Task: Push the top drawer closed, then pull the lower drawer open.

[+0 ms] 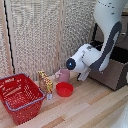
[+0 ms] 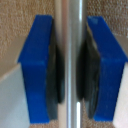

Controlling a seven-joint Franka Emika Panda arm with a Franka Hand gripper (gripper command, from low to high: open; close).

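In the wrist view my gripper point(image 2: 74, 65) is shut on a slim silver bar handle point(image 2: 74, 25). Its blue fingers point(image 2: 37, 65) and black pads press the bar from both sides. In the exterior view the white arm reaches down to the dark-brown dresser point(image 1: 112, 75) at the exterior view's right, and the gripper point(image 1: 83, 75) sits well above the wooden floor. The held handle seems to belong to the lower drawer point(image 1: 107, 76), whose front stands out toward the arm. The top drawer point(image 1: 121, 50) is mostly hidden behind the arm.
A red basket point(image 1: 20, 97) stands at the exterior view's left on the floor. A red bowl point(image 1: 64, 89), a pink cup point(image 1: 63, 76) and a yellow patterned toy point(image 1: 45, 82) lie close to the arm. A woven screen point(image 1: 40, 35) forms the back wall.
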